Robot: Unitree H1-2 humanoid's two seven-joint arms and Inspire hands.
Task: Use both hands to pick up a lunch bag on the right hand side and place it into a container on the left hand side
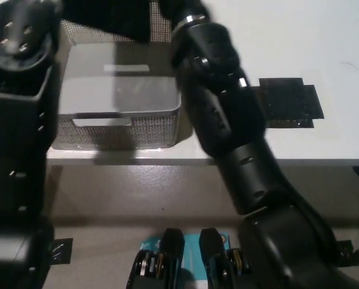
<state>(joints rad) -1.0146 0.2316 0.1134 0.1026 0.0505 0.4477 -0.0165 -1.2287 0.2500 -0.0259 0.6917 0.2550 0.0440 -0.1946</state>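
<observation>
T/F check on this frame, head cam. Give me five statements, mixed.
1. The grey mesh basket stands upright on the white table, near its front edge. True.
2. The black patch lies inside the basket. False: it lies flat on the table, right of the basket.
3. A dark bag shows at the top edge, over the basket's far side. True.
4. Both hands are plainly in view, open. False: only the arms show.
5. The right arm crosses in front of the basket's right corner. True.
</observation>
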